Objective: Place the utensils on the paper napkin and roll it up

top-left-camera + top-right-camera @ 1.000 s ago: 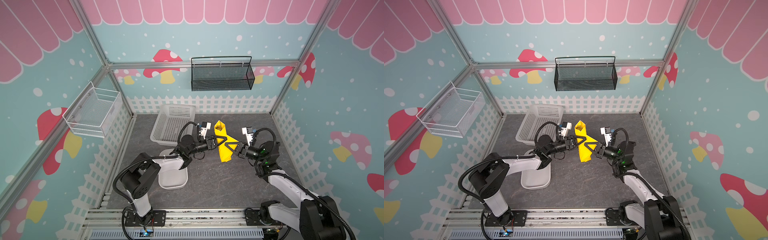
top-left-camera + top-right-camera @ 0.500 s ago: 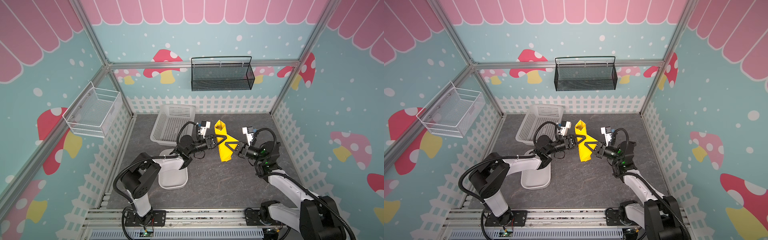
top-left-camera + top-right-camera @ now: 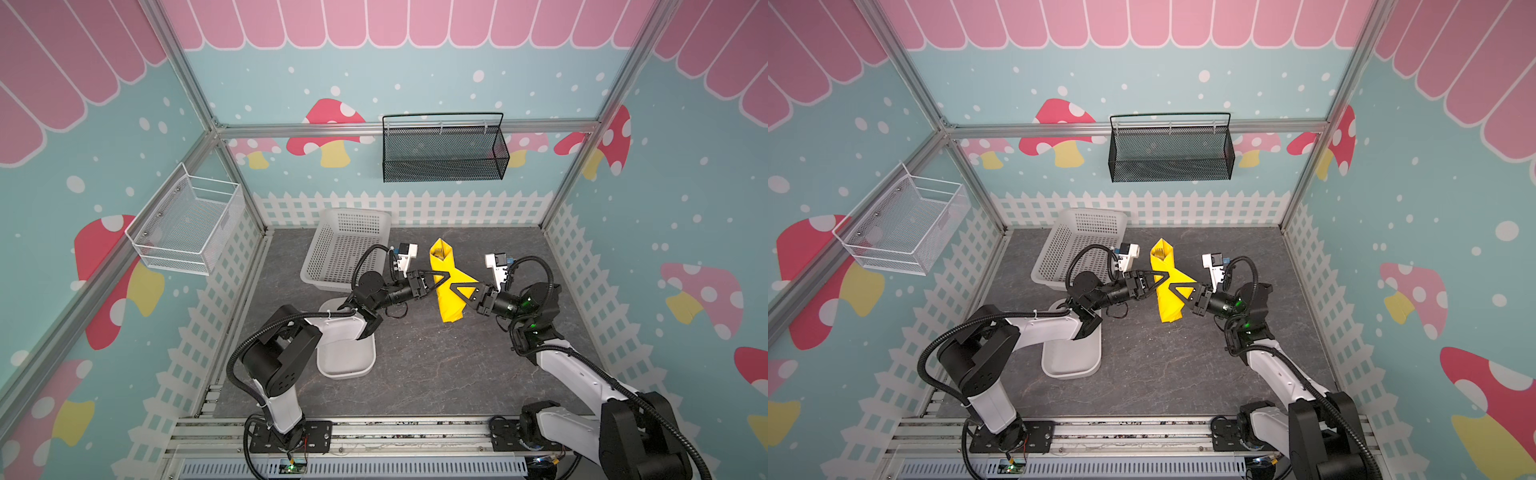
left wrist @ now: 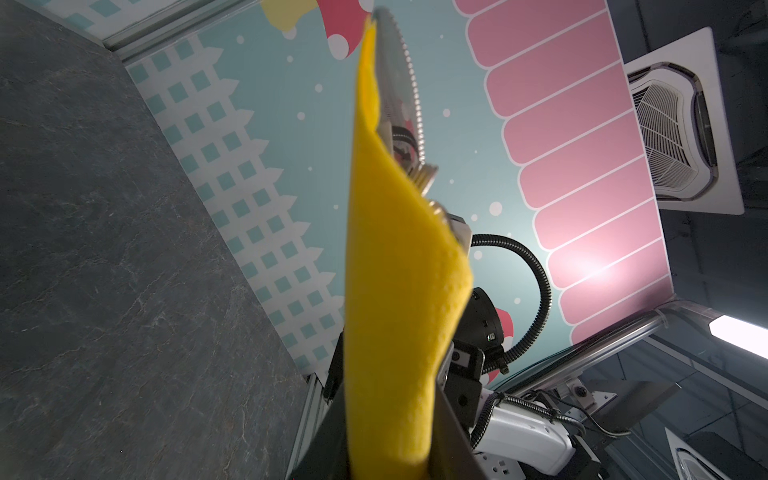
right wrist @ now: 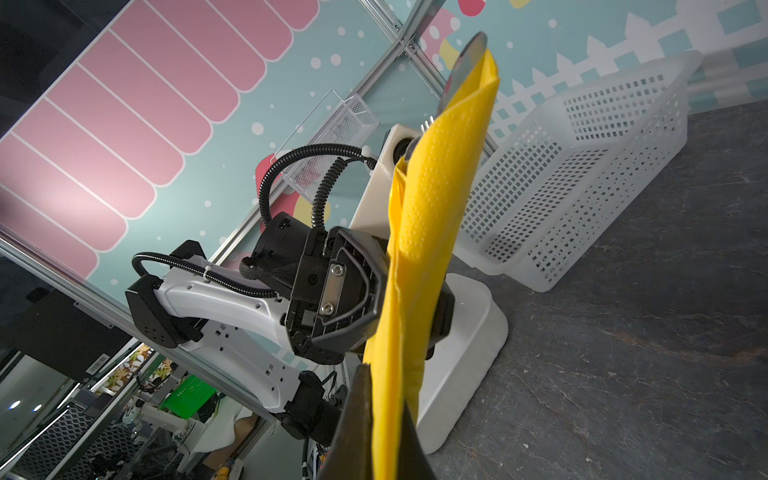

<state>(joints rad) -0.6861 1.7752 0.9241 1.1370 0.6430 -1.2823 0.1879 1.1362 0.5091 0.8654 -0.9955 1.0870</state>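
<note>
The paper napkin [image 3: 449,307] [image 3: 1169,309] is a yellow roll held off the table mid-scene, one end raised toward the back wall. The utensils are wrapped inside; silver tips [image 3: 438,250] [image 3: 1158,250] show at its open raised end. In the left wrist view a knife blade [image 4: 399,83] and fork tines [image 4: 424,176] stick out past the napkin [image 4: 395,291]. My left gripper [image 3: 442,277] [image 3: 1163,276] [image 4: 386,457] is closing on the roll from the left. My right gripper [image 3: 453,286] [image 3: 1173,286] [image 5: 390,449] is shut on the napkin [image 5: 432,208] from the right.
A white perforated basket [image 3: 345,249] lies tilted at the back left of the table. A white oblong tray [image 3: 347,365] sits under the left arm. A black mesh basket [image 3: 442,153] hangs on the back wall, a white wire basket [image 3: 187,226] on the left wall.
My left gripper's jaws have narrowed onto the napkin roll. The right gripper and the roll have stayed in place.
</note>
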